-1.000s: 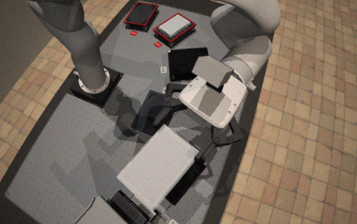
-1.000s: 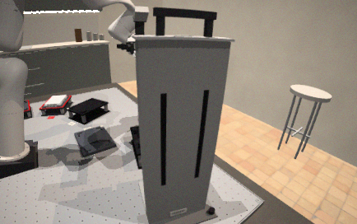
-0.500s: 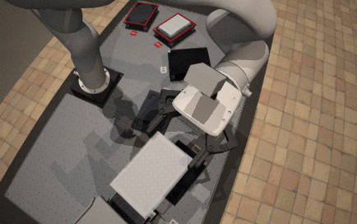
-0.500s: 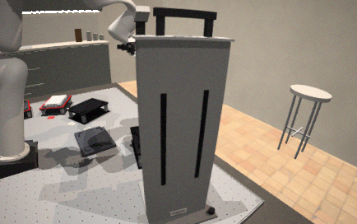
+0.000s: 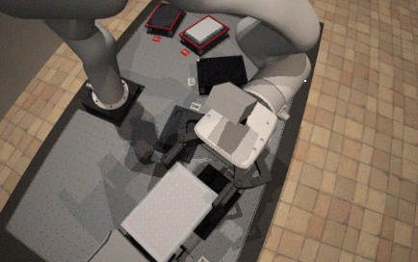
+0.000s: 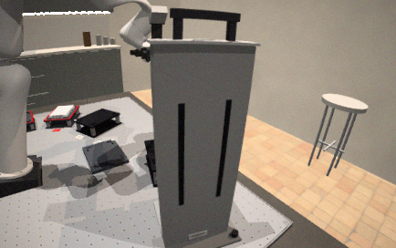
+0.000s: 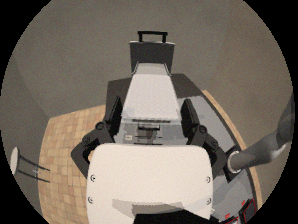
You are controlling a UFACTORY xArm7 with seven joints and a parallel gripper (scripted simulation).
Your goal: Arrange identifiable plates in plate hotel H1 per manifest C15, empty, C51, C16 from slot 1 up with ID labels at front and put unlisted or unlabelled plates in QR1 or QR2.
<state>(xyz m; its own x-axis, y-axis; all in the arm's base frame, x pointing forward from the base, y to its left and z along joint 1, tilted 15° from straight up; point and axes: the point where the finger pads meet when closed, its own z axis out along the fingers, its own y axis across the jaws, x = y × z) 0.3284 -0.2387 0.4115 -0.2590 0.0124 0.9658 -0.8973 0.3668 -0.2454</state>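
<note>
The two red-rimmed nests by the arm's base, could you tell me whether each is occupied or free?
Occupied, both: the nearer nest holds a dark plate, the farther nest a white plate.

Pale grey arm (image 5: 98, 45), white wrist housing, dark-fingered hand (image 5: 207, 166)

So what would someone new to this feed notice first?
Probably the tall grey plate hotel filling the exterior view, its black handle on top. Then the gripper carrying a white plate at the hotel's top, and the red-rimmed quarantine nests at the far end.
</note>
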